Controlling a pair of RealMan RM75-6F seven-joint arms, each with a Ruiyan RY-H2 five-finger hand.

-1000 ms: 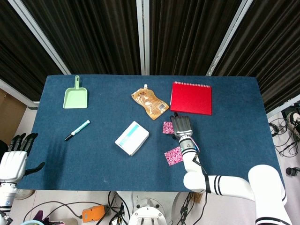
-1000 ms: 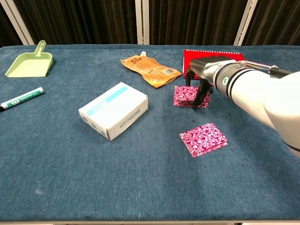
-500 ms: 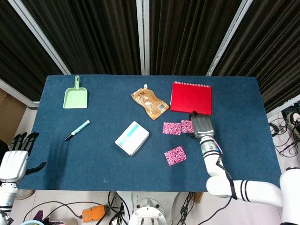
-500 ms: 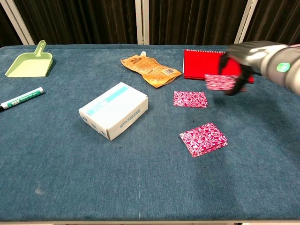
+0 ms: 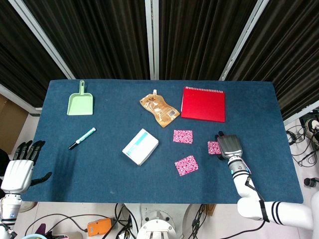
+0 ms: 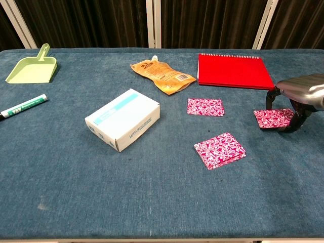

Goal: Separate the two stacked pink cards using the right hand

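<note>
My right hand [image 5: 228,145] [image 6: 299,93] is at the right side of the blue table, low over the cloth. It pinches a pink patterned card [image 5: 214,147] [image 6: 273,119] by its edges, the card lying nearly flat. A second pink card [image 5: 183,136] [image 6: 205,107] lies alone below the red notebook. A third pink card [image 5: 186,165] [image 6: 219,150] lies nearer the front edge, turned at an angle. My left hand [image 5: 19,167] hangs off the table's left side with fingers spread and nothing in it.
A red spiral notebook [image 5: 203,104] [image 6: 234,71] lies at the back right. Near the middle are an orange pouch [image 5: 159,109] [image 6: 162,71] and a white box [image 5: 140,146] [image 6: 123,119]. A green dustpan [image 5: 80,103] [image 6: 30,68] and a marker [image 5: 82,138] [image 6: 23,106] lie left.
My right hand lifted the top pink card off the stack below the notebook, carried it right and lowered it toward the cloth. The lower card stayed in place.
</note>
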